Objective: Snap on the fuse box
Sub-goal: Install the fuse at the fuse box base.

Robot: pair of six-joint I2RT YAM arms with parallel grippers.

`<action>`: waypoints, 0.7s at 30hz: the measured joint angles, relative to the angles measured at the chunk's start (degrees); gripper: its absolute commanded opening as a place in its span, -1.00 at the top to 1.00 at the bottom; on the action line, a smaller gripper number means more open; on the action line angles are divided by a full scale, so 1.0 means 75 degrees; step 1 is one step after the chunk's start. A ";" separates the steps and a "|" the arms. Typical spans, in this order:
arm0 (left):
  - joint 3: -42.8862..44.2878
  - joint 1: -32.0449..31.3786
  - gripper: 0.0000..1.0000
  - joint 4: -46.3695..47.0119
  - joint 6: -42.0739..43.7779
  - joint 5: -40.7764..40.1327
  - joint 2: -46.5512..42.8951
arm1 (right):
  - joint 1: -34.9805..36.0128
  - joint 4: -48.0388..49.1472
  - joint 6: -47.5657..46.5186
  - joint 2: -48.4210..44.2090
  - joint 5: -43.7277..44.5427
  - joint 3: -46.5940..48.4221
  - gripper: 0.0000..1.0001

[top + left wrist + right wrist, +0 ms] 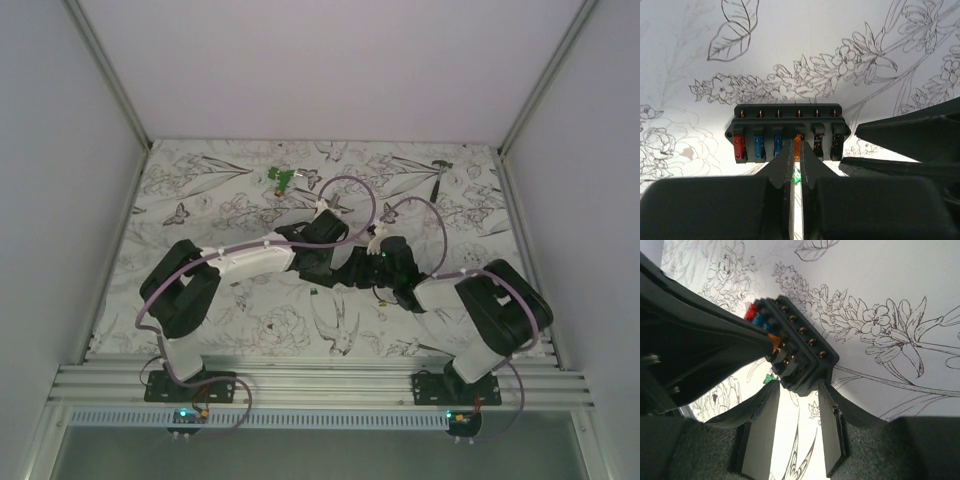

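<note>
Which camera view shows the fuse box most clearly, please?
The left wrist view: the fuse box faces it squarely, coloured fuses visible. The right wrist view shows it obliquely, partly behind the left end effector. Overhead, it is indistinguishable.

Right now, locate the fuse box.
Left wrist view, centre: the fuse box sits at the left tool, the right tool straddling its right end.

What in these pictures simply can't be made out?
- Top view: the fuse box is lost beneath the arms.
- Left wrist view: the left tool covers much of the orange fuse, so pinching or just pressing is unclear.
- Left wrist view: a green bit under it is blurred and mostly covered.
- Top view: the green piece and grey hammer-like item are too small for detail.
</note>
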 measured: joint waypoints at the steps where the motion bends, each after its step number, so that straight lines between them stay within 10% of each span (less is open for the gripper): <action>1: 0.0015 -0.0012 0.89 -0.0082 -0.0055 0.0050 -0.0015 | 0.0000 -0.0087 -0.0032 -0.0169 0.0055 -0.0029 0.13; 21: 0.0291 -0.0181 -0.24 -0.1017 -0.0303 0.0361 -0.0216 | 0.0117 -0.2107 -0.0548 -0.2824 0.1064 -0.0536 0.08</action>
